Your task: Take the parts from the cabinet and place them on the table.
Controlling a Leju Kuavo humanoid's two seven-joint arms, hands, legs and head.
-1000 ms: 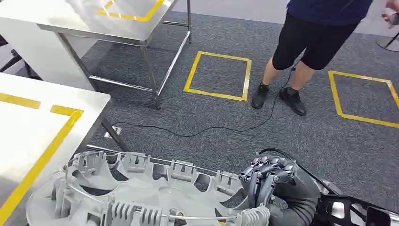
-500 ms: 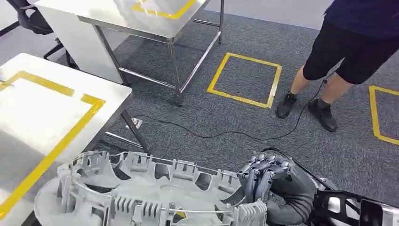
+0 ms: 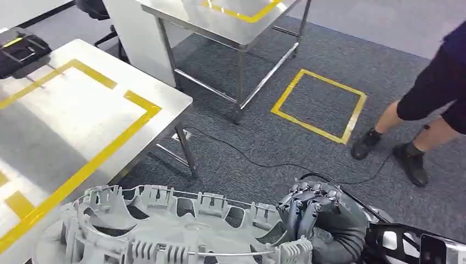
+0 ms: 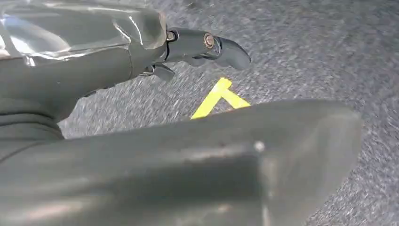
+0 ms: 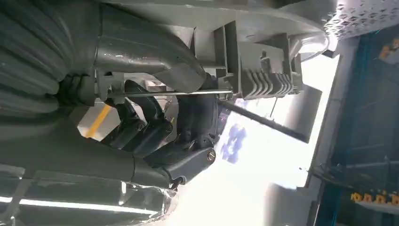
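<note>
A: What sits at the far left of the head view?

B: A steel counter [image 3: 82, 118] marked with yellow tape; a dark bag-like thing [image 3: 19, 50] lies at its far corner, too cut off to name. Its near edge runs out of the picture.

A: And the part?

B: A large round grey plastic part [image 3: 165, 231], ribbed and clipped around its rim, is carried low in front, its left rim overlapping the counter's near edge. Its lower half is cut off by the picture's edge.

A: The left robot hand?

B: In its wrist view, the left robot hand [image 4: 70, 61] shows one dark finger stretched out above a broad blurred grey surface. I cannot tell whether it holds anything.

A: The right one?

B: The right robot hand [image 3: 319, 220] grips the part's right rim, dark fingers curled over the edge.

A: Further right?

B: A second steel counter [image 3: 242, 19], a taped yellow square [image 3: 319, 104] on the carpet, a black cable [image 3: 258, 160], and a person's legs [image 3: 423, 121], the body cut off above.
</note>
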